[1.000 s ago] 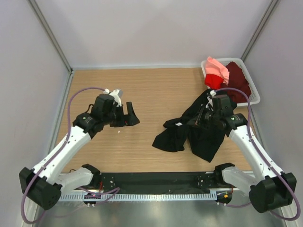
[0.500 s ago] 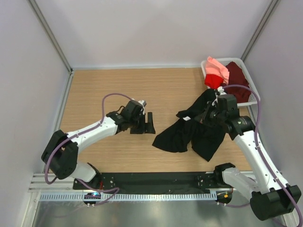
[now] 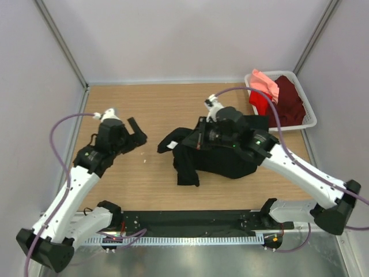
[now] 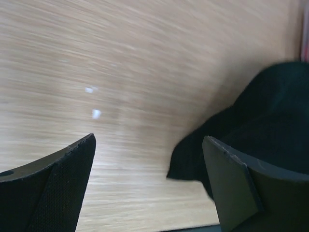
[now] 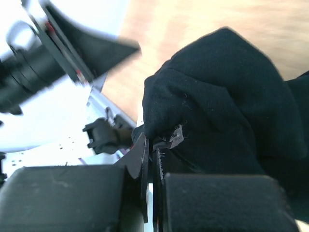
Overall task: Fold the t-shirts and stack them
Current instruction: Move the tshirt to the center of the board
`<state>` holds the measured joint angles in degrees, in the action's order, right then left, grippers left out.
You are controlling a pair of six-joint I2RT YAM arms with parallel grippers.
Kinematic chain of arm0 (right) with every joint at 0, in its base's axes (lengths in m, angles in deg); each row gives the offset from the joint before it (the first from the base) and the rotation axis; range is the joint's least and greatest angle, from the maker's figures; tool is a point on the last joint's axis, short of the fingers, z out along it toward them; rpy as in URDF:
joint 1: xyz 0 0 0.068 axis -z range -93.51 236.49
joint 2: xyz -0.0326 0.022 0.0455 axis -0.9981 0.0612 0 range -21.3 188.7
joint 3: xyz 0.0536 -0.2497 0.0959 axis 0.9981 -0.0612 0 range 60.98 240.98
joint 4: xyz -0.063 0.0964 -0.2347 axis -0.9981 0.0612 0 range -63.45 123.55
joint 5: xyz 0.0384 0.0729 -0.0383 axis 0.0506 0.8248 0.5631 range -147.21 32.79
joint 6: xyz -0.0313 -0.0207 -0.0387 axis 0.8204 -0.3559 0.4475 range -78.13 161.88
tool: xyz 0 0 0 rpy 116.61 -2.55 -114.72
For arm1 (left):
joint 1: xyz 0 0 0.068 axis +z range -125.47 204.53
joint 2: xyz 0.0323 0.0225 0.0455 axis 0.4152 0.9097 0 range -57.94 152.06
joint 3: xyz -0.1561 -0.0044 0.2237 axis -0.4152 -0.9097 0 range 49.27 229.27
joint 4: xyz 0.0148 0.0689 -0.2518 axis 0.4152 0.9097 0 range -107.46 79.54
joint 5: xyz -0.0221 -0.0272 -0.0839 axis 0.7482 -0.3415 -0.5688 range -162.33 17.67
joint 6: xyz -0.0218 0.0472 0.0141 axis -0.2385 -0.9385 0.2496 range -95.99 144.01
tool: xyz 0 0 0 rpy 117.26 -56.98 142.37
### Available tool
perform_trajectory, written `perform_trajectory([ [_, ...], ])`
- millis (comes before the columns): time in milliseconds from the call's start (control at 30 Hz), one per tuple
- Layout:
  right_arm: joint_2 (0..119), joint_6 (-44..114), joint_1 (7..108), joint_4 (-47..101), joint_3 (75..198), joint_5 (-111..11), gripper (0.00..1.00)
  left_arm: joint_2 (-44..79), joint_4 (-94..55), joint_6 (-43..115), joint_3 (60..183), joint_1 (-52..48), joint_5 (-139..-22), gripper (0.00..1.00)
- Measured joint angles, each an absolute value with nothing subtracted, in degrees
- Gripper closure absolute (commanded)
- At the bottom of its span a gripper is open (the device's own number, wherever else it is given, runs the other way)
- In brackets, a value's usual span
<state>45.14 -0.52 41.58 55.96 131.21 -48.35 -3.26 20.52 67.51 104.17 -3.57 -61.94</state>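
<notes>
1. Right gripper [image 5: 150, 145] is pinching a raised fold of the black t-shirt [image 5: 217, 96], with its jaws pressed together on the cloth; seen from above, it is sitting at the left-centre of the shirt, near the middle of the frame
2. Left gripper [image 4: 148, 145] is hanging with its jaws spread wide and nothing between them. Bare wood is showing in the gap, and the shirt's dark edge is filling the right side of its wrist view. From above, this gripper is hovering at the centre-left of the frame, apart from the shirt
3. From overhead, the black t-shirt is lying bunched on the table [image 3: 144, 179], just right of centre. One lobe is trailing toward the lower left, and a small white patch is showing at its left edge
4. A white basket [image 3: 311, 121] is standing in the upper right corner of the table, holding the salmon-pink t-shirt [image 3: 262, 81], the red t-shirt [image 3: 260, 103] and the maroon t-shirt [image 3: 288, 95], all crumpled together
</notes>
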Motion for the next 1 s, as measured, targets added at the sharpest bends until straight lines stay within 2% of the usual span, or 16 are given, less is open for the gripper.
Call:
perform_trajectory([
  [133, 53.5, -3.1, 34.3, 51.6, 132.8, -51.0, 0.99, -8.2, 26.2, 64.9, 105.5, 10.8, -62.1, 0.06],
  [300, 59.6, -3.2, 32.9, 52.8, 131.5, -57.4, 0.87, -8.2, 28.8, 62.6, 106.2, 16.5, -67.2, 0.11],
  [433, 58.8, -1.3, 39.6, 55.5, 128.8, -59.9, 0.86, -6.0, 26.3, 61.5, 102.3, 16.5, -76.8, 0.15],
  [500, 58.4, -0.2, 46.0, 55.6, 127.0, -59.7, 0.82, -4.5, 25.1, 61.4, 99.4, 16.5, -80.9, 0.15],
  [533, 58.4, 0.6, 49.2, 55.8, 126.3, -59.5, 0.75, -3.6, 24.6, 61.4, 98.0, 16.5, -82.9, 0.16],
  [667, 59.4, 3.7, 56.2, 57.0, 126.3, -59.5, 0.63, -0.5, 21.8, 61.7, 94.9, 16.0, -89.4, 0.17],
  [867, 63.8, 7.0, 58.7, 57.4, 130.7, -56.3, 0.59, 0.0, 16.3, 62.5, 94.4, 7.5, -90.3, 0.17],
  [1000, 63.9, 7.7, 59.7, 57.9, 131.0, -54.5, 0.59, 2.3, 14.7, 63.9, 93.9, 0.5, -87.0, 0.26],
])
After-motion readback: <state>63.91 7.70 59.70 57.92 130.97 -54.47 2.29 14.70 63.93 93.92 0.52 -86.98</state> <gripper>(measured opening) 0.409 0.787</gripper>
